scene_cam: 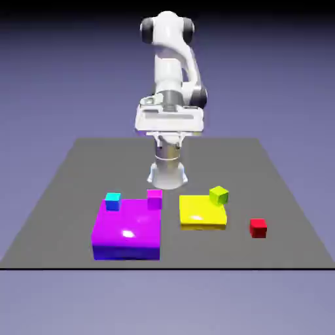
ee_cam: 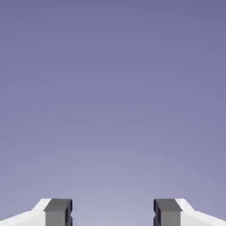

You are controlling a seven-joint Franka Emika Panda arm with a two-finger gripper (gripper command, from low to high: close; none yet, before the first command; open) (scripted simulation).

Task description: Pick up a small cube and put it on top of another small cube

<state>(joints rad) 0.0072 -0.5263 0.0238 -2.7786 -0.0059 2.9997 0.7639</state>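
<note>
With the gripper (ee_cam: 113,212) spread open and empty, well above the table (scene_cam: 65,196), the red cube (scene_cam: 258,227) sits alone near the exterior view's right, so a misaligned descent could nudge it before reaching the lime cube (scene_cam: 218,194)

- A rendered simulation scene, not a real room: a flat grey table (scene_cam: 59,216) before a plain blue-violet backdrop (scene_cam: 281,65).
- Glossy, uniformly coloured blocks, such as the large purple block (scene_cam: 126,230).
- The hand view shows apparently only backdrop.
</note>
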